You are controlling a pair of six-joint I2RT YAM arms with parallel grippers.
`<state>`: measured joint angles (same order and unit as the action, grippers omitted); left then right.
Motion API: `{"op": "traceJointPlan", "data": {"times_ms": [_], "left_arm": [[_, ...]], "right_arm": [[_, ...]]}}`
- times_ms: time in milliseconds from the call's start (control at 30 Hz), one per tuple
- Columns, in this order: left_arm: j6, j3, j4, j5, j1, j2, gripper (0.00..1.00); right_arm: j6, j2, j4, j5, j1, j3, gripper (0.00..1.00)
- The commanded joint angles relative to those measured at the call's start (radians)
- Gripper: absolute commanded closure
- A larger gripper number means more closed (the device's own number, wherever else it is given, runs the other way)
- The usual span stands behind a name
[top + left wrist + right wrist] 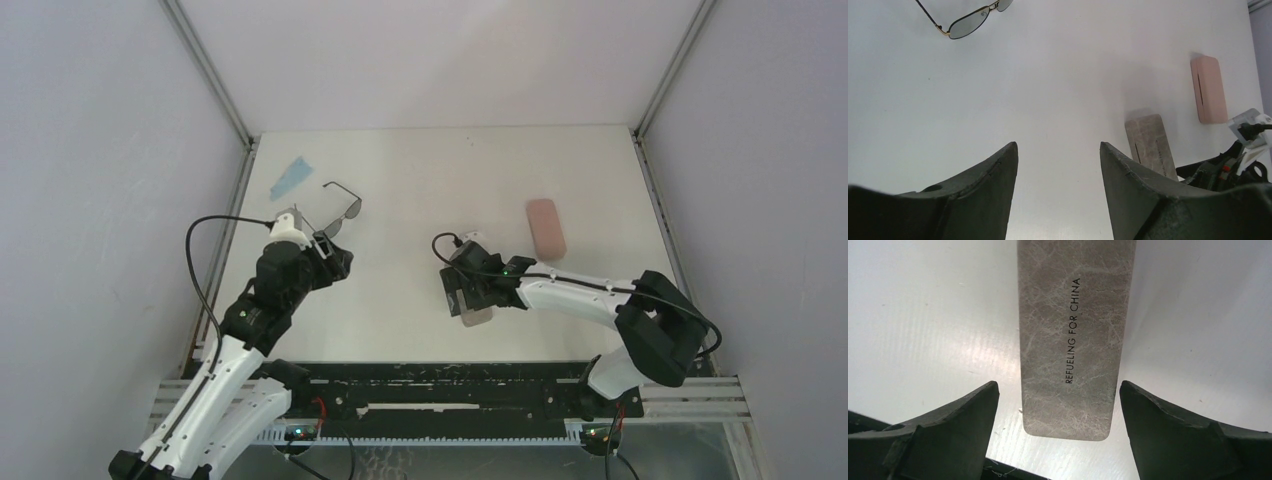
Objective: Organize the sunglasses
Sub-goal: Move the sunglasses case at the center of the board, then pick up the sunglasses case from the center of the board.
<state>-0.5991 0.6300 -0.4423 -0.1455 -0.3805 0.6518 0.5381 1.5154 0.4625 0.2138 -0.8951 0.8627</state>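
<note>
The right gripper (1058,385) stands wide apart over the near end of the grey-brown case (1073,330). A strip of bare counter (420,170) shows between each dark finger and the case's long sides, so it straddles the case without clamping it. The case is a flat oblong with rounded corners. Its surface is mottled and leather-like, and a line of small black print runs along it. The left gripper (1058,145) is also spread open and holds nothing; only white counter shows between its two blunt, wedge-shaped fingers. One pair of sunglasses (345,205) is in view, with a thin wire frame and dark lenses. It lies on the far left part of the counter with a temple folded out, ahead of the left gripper and apart from its fingers. A light blue cloth (292,177) lies crumpled just beyond it towards the left wall. A pink case (546,227), smooth and oblong, lies flat on the right half, apart from the grey-brown one. The left arm (240,320) rises from its base, bends at the elbow and reaches forward towards the sunglasses. The right arm (580,295) folds back at its elbow near the right edge and stretches its white forearm leftward, low over the counter.
</note>
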Motion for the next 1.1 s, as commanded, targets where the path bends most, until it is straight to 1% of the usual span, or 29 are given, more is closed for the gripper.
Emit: {"op": "traceJointPlan", "data": {"times_ms": [0, 100, 200, 567, 800, 933, 1067], "left_arm": [[0.012, -0.016, 0.033, 0.011, -0.003, -0.006, 0.34], [0.01, -0.015, 0.037, 0.014, -0.003, -0.001, 0.34], [0.011, -0.015, 0.039, 0.017, -0.003, 0.002, 0.34], [0.014, -0.012, 0.039, 0.02, -0.003, 0.006, 0.34], [0.015, -0.013, 0.039, 0.017, -0.004, 0.003, 0.35], [0.018, -0.016, 0.039, 0.02, -0.004, 0.006, 0.35], [0.022, -0.022, 0.039, 0.019, -0.004, -0.003, 0.35]], "right_arm": [[-0.075, -0.063, -0.038, -0.07, 0.037, 0.018, 0.1], [-0.15, -0.042, -0.046, -0.113, 0.063, 0.039, 0.13], [-0.197, -0.003, -0.032, -0.12, 0.075, 0.074, 0.15], [-0.247, 0.117, -0.017, -0.089, 0.096, 0.15, 0.2], [-0.253, 0.138, -0.017, -0.061, 0.095, 0.159, 0.32], [-0.254, 0.144, -0.009, -0.053, 0.096, 0.159, 0.37], [-0.253, 0.136, -0.003, -0.051, 0.097, 0.159, 0.45]]}}
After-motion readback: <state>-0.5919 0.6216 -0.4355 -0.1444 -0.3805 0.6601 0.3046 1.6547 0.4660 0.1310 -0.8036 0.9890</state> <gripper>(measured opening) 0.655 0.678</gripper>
